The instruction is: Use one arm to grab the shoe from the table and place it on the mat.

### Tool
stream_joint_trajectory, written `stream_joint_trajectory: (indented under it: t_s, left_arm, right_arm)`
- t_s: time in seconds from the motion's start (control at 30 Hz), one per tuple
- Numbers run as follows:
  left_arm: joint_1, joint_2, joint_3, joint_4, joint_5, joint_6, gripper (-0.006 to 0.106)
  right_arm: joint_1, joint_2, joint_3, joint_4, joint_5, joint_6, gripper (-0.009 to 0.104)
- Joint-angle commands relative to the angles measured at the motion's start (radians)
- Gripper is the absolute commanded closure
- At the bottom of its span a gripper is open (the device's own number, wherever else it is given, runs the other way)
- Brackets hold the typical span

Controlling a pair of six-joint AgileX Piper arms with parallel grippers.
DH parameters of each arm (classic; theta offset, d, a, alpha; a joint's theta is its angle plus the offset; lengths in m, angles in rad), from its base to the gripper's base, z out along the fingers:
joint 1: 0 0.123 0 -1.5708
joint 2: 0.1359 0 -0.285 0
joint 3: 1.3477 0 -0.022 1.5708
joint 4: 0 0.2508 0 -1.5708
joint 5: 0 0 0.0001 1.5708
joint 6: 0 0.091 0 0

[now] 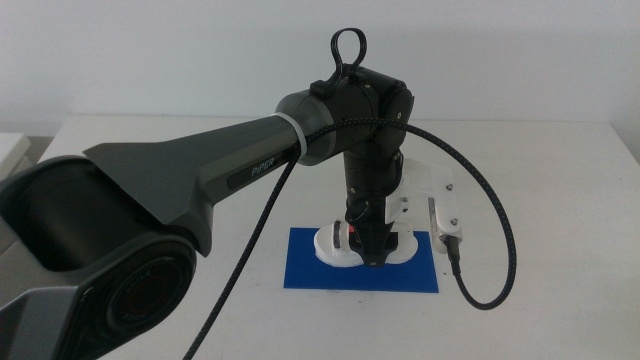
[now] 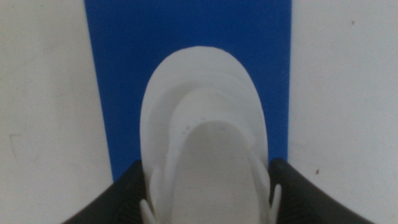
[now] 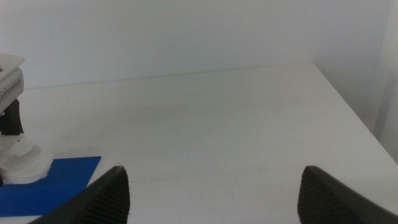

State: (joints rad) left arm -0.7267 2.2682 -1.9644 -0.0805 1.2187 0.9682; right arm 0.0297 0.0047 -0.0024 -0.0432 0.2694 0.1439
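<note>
The white shoe (image 1: 334, 246) sits on the dark blue mat (image 1: 310, 272), near the mat's middle. My left gripper (image 1: 372, 248) reaches straight down from the left arm and is shut on the shoe. In the left wrist view the shoe's white sole (image 2: 205, 112) lies between the two dark jaws of my left gripper (image 2: 205, 171), which press on its sides, with the mat (image 2: 186, 31) beneath it. The straps are hidden. My right gripper (image 3: 214, 180) is open and empty, out of the middle view. Its wrist view shows part of the shoe (image 3: 25, 165) on the mat, at the left edge.
The white table (image 1: 530, 170) surrounds the mat on all sides. The left arm's black cable (image 1: 503, 250) loops out over the table to the right of the mat. The table's far edge and right edge (image 3: 348, 106) show in the right wrist view.
</note>
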Motion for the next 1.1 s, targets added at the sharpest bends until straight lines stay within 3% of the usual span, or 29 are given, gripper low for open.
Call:
stream_joint_trajectory:
  t_s: [0.0, 0.4, 0.53, 0.67, 0.7, 0.87, 1.07]
  left_arm:
    - [0.0, 0.003, -0.004, 0.011, 0.002, -0.008, 0.102]
    - [0.0, 0.051, -0.004, 0.042, 0.002, -0.008, 0.098]
    - [0.0, 0.051, -0.004, 0.066, 0.002, -0.03, 0.081]
    - [0.0, 0.051, -0.004, 0.052, 0.002, -0.029, 0.051]
    - [0.0, 0.051, -0.004, 0.052, 0.002, -0.029, 0.038]
    - [0.0, 0.049, -0.004, 0.054, 0.002, -0.029, 0.006]
    - [0.0, -0.017, -0.004, 0.081, 0.002, -0.111, 0.007]
  right_arm:
    - [-0.002, -0.005, 0.002, -0.006, -0.007, -0.006, 0.016]
    - [-0.002, -0.005, 0.002, -0.006, -0.007, -0.006, 0.016]
    - [-0.002, -0.005, 0.002, -0.006, -0.007, -0.006, 0.016]
    - [-0.002, -0.005, 0.002, -0.006, -0.007, -0.006, 0.016]
    - [-0.002, -0.005, 0.002, -0.006, -0.007, -0.006, 0.016]
    - [-0.002, -0.005, 0.002, -0.006, -0.007, -0.006, 0.016]
    - [-0.002, -0.005, 0.002, -0.006, -0.007, -0.006, 0.016]
